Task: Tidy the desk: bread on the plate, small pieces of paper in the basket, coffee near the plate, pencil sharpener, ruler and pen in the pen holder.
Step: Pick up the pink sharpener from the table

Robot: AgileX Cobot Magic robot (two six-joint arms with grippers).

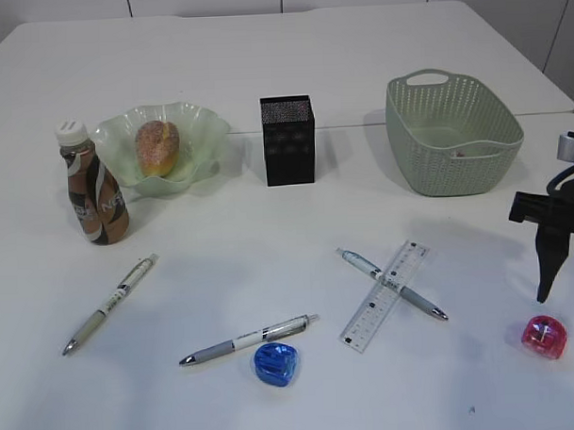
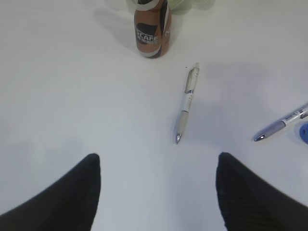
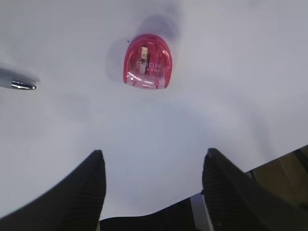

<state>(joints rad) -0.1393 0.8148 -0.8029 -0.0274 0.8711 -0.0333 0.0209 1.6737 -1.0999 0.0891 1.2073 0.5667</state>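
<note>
Translucent pink pencil sharpener (image 3: 147,68), domed, blade slot showing, flat on white bench (image 3: 231,86). Right gripper (image 3: 151,171) jaws wide apart, empty; left gripper (image 2: 159,178) likewise.

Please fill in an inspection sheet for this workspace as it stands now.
Surface: white table, bare between items.
Job's things: bread on plate; coffee bottle beside plate; three pens, one across the ruler; blue sharpener, pink sharpener loose; pen holder; basket.
Clutter: nothing seen.
Grippers: left claw open, empty; right claw open near pink sharpener.
Cables: nothing seen.
Surroundings: pale wall panels.
</note>
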